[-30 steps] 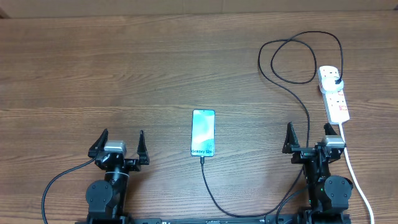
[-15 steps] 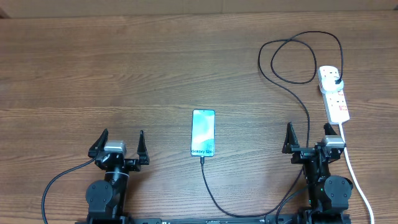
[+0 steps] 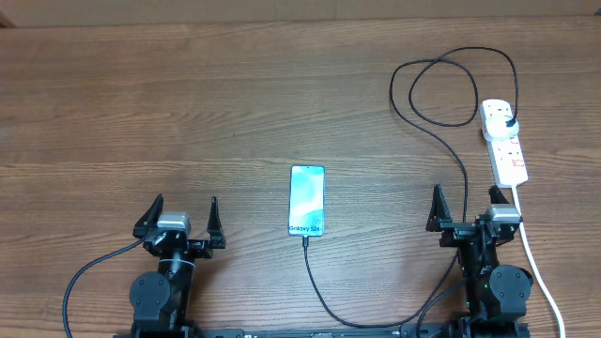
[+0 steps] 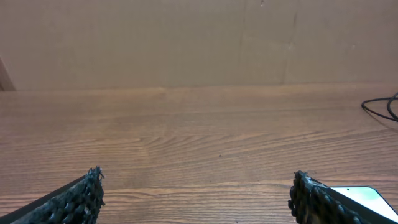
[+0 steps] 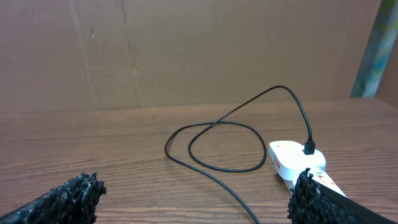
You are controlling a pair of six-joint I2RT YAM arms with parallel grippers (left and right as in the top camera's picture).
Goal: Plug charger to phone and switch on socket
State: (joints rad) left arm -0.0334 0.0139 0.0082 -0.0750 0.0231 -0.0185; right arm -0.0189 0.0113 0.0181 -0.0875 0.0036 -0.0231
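Observation:
The phone (image 3: 307, 200) lies flat mid-table, its light blue screen up; a corner of it (image 4: 368, 198) peeks from behind my left gripper's right finger. The charger's thin black cable (image 3: 317, 286) meets the phone's near edge, runs along the table front, climbs to a loop (image 3: 449, 89) and ends in a white plug (image 3: 508, 122) seated in the white socket strip (image 3: 504, 145). The right wrist view shows the loop (image 5: 217, 146), plug (image 5: 309, 148) and strip (image 5: 292, 163). My left gripper (image 3: 184, 208) (image 4: 196, 194) and right gripper (image 3: 466, 202) (image 5: 194, 194) both stand open and empty at the near edge.
The socket strip's white cord (image 3: 540, 272) trails down past the right arm to the table's front edge. A brown cardboard wall (image 4: 199, 43) closes off the far side of the wooden table (image 3: 188, 113). The black cable passes under my right gripper.

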